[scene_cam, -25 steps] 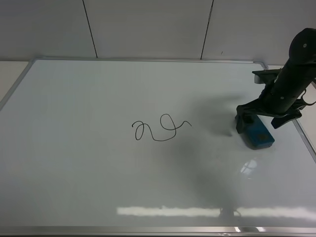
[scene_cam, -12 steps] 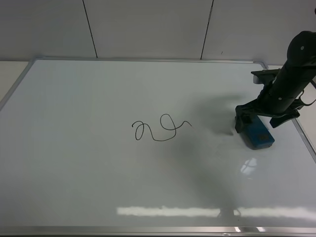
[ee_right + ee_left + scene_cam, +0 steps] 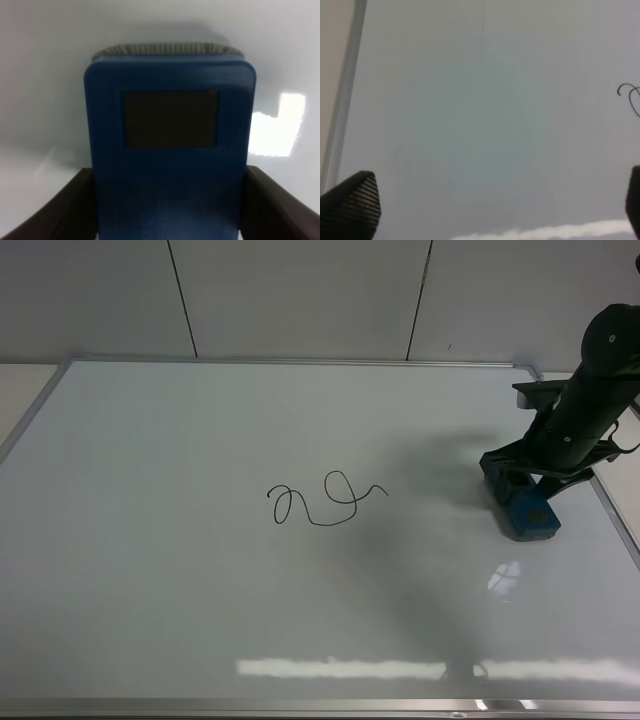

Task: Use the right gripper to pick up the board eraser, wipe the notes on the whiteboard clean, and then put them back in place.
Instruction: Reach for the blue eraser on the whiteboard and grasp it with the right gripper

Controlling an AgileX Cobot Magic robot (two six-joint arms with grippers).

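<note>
The board eraser (image 3: 527,508), a teal-blue block with a dark square patch, lies flat on the whiteboard (image 3: 200,590) near its right edge. My right gripper (image 3: 520,478) is over the eraser's far end, and its fingers press against both long sides. The right wrist view shows the eraser (image 3: 170,150) filling the space between the two fingers (image 3: 65,205), in the right gripper (image 3: 170,205). The notes (image 3: 325,498), a black looping squiggle, are at the board's middle, well to the left of the eraser. My left gripper (image 3: 500,200) is open and empty above bare board, with the notes' end (image 3: 630,97) at the edge of its view.
The board's silver frame (image 3: 300,361) runs along the back and the right side close to the eraser. The frame's left rail (image 3: 342,95) shows in the left wrist view. A grey panelled wall (image 3: 300,295) stands behind the board.
The right gripper's fingers have closed in from a wider spread onto the eraser's sides. The eraser and the notes have stayed in place.
</note>
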